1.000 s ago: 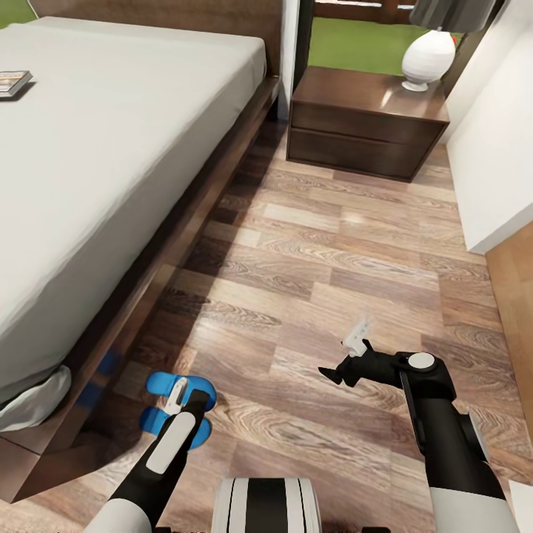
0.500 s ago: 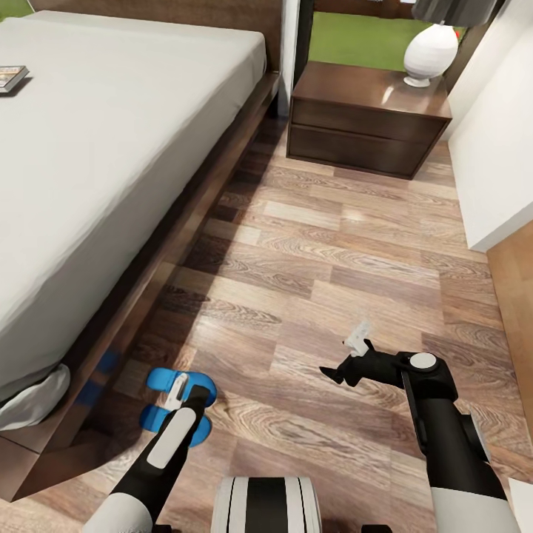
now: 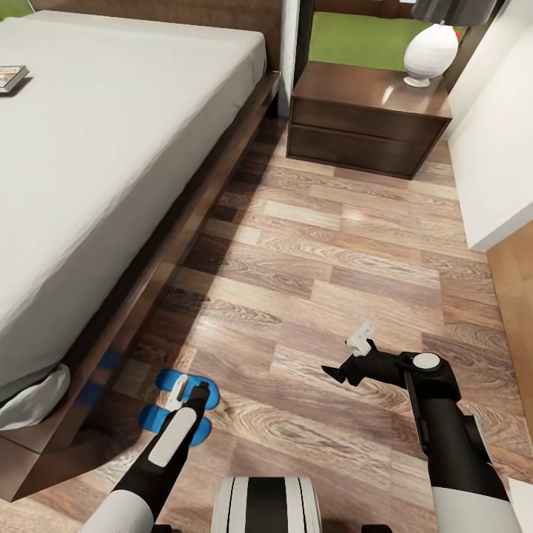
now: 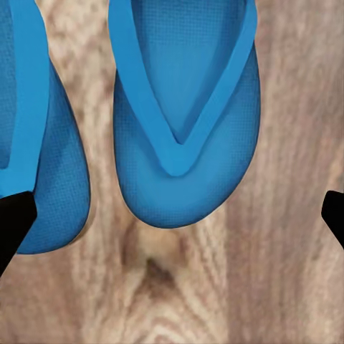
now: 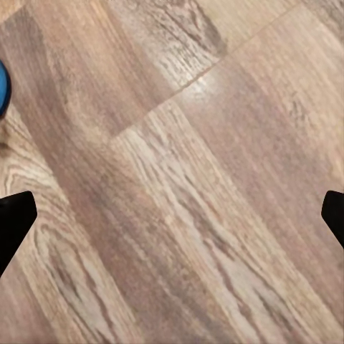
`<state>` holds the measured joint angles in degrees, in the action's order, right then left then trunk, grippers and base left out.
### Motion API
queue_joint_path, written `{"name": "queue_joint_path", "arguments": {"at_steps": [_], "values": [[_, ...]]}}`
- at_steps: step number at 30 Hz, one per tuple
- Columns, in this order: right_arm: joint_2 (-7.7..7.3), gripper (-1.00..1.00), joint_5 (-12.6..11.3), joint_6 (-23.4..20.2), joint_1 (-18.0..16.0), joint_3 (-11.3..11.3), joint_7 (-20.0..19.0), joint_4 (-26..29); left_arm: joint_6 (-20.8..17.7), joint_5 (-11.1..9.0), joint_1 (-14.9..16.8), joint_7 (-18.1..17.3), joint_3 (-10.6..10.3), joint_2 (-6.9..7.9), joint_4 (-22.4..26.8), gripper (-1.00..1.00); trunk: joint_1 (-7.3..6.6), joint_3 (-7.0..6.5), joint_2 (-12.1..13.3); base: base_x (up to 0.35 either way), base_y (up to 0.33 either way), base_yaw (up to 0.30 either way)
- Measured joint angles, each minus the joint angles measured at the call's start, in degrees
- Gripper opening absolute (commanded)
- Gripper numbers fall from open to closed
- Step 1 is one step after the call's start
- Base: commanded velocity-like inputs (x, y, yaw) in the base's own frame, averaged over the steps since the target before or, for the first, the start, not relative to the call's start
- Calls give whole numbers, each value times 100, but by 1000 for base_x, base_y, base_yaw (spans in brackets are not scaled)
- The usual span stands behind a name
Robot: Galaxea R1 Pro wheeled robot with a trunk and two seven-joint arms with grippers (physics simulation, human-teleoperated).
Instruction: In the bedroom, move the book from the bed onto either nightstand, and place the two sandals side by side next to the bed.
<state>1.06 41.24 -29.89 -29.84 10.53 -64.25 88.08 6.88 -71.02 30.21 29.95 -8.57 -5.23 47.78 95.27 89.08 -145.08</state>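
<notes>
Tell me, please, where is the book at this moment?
In the head view, the book lies on the bed, at the far left edge of the picture, far from the nightstand and from the sandals on the floor.

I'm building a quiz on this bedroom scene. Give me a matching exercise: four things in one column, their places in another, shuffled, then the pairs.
Things:
1. book
2. lamp
3. sandals
4. right tool

Places:
A. on the nightstand
B. above bare floor
C. on the bed
D. on the floor under the left tool

Pairs: 1-C, 2-A, 3-D, 4-B
</notes>
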Motion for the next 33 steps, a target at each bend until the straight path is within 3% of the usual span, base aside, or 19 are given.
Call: {"name": "queue_joint_path", "arguments": {"at_steps": [10, 14, 17, 19, 20, 24, 31, 33], "values": [[-4, 100, 0, 0, 0, 1, 0, 0, -6, -12, -4, 1, -8, 3, 64, 100, 0, 0, 0, 0, 0, 0], [-2, 100, 0, -16, 0, 7, -9, 0, -65, -9, -125, 138, -123, 8, 837, 100, 0, 0, 0, 0, 0, 0], [0, 100, -5, -102, 0, 8, -40, 19, -84, -3, -315, 469, -355, 15, 1438, 100, 0, 0, 0, 0, 0, 0], [-2, 100, -9, -249, 0, 9, -108, 106, -108, 7, -457, 1010, -646, 22, 1988, 100, 0, 0, 0, 0, 0, 0], [-2, 100, -9, -251, 0, 9, -109, 107, -108, 8, -459, 1017, -649, 22, 1994, 100, 0, 0, 0, 0, 0, 0], [-3, 100, -12, -406, 0, 17, -229, 231, -123, 51, -551, 1607, -992, 26, 2424, 100, -3, -21, 1, 0, 0, 0], [41, 100, -12, -499, 1, 346, -296, 362, -231, 414, -599, 1990, -1543, 16, 2699, 100, -21, -177, 11, 0, 0, 0], [47, 100, -13, -509, 1, 401, -297, 376, -312, 494, -602, 2022, -1600, 16, 2760, 100, -26, -221, 13, 0, 0, 0]]}}
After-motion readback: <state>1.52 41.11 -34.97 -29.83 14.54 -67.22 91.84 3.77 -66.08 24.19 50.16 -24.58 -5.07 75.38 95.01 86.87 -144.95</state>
